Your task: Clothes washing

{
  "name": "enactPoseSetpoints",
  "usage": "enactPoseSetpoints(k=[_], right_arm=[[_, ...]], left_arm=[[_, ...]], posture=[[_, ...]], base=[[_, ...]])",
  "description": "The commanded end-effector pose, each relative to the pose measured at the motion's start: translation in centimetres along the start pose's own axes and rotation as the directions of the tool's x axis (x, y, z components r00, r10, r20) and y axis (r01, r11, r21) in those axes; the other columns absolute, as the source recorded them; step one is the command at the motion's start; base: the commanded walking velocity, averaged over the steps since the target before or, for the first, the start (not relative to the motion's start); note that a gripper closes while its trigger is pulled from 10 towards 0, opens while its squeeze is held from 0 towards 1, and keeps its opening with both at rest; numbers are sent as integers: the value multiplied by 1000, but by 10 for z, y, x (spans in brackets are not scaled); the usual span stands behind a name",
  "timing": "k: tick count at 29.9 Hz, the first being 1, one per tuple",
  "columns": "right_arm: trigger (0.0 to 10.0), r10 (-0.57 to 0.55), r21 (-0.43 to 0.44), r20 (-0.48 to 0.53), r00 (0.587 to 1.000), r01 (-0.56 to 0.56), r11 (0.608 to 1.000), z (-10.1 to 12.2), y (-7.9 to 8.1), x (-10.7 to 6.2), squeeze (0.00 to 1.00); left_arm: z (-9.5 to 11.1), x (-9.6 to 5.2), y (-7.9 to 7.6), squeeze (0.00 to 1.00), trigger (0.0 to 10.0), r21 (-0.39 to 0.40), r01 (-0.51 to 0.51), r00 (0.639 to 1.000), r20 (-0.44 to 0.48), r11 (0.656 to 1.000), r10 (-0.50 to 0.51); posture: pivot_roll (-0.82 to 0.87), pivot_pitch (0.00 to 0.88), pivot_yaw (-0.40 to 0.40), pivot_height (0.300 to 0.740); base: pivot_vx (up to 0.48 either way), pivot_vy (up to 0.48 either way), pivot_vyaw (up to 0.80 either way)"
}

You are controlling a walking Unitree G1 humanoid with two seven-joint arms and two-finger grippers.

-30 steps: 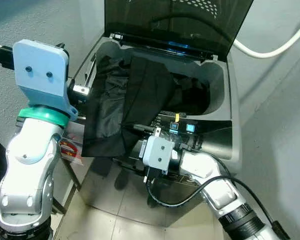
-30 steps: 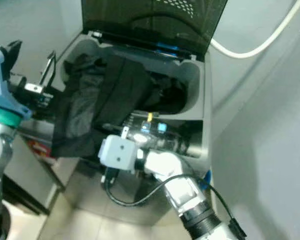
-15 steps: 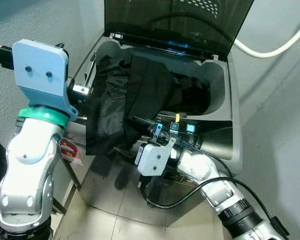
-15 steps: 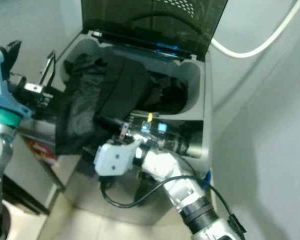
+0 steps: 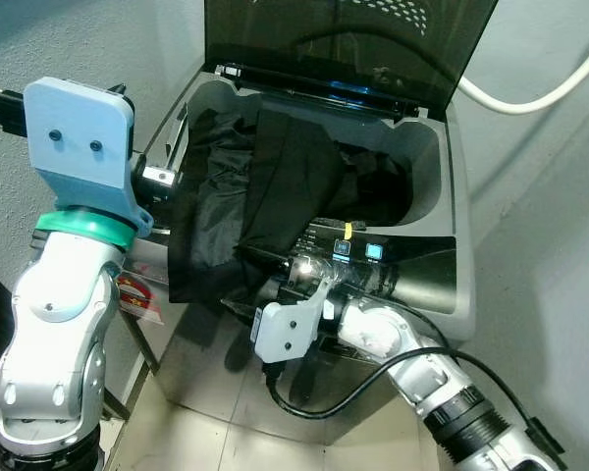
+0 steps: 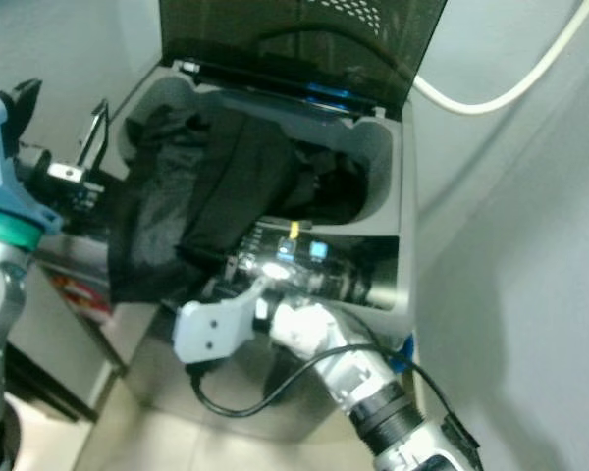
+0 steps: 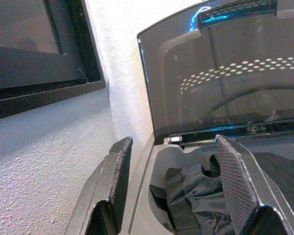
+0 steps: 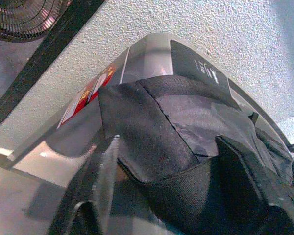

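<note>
Eye views: top-loading washer (image 5: 427, 285), grey plastic top, smoked lid (image 5: 344, 44) standing open. Black garment (image 5: 240, 211), thin and creased, half in the tub, half draped over the front-left rim; long axis runs from tub down toward the floor. Right arm bent low, reaching up across the washer front; right end effector (image 5: 265, 280) at the garment's hanging hem. Left arm raised beside the washer's left side, left end effector (image 5: 177, 147) near the rim.

Left wrist view: fingers (image 7: 235, 181) spread wide, nothing between them, aimed at tub and lid.

Right wrist view: fingers (image 8: 105, 176) apart, straddling the dark woven hem (image 8: 161, 152); grip not closed.
</note>
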State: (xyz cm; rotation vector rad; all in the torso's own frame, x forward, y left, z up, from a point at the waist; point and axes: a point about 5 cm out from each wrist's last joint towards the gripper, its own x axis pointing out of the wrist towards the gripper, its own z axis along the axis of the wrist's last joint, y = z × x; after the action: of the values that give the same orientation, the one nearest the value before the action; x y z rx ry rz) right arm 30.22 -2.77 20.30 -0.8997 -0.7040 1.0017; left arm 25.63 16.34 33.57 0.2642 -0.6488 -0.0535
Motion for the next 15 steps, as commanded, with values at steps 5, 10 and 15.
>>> enactPoseSetpoints(k=[5, 10, 15], right_arm=[[0, -7, 13, -7, 1000, 7, 1000, -3, 0, -2, 0], [0, -12, 6, -5, 1000, 12, 1000, -3, -1, -2, 0], [0, -19, -32, -8, 1000, 19, 999, -4, -6, -2, 0]], left_arm=[[-1, -1, -3, 0, 10000, -5, 11, 1000, -1, 1000, -11], [-1, -1, -3, 0, 10000, -5, 11, 1000, -1, 1000, -11], [0, -1, -3, 0, 10000, -6, 10, 1000, 0, 1000, -10]], posture=[[196, 154, -33, 740], [196, 152, -33, 740], [194, 155, -31, 740]], base=[[0, 0, 0], [0, 0, 0], [0, 0, 0]])
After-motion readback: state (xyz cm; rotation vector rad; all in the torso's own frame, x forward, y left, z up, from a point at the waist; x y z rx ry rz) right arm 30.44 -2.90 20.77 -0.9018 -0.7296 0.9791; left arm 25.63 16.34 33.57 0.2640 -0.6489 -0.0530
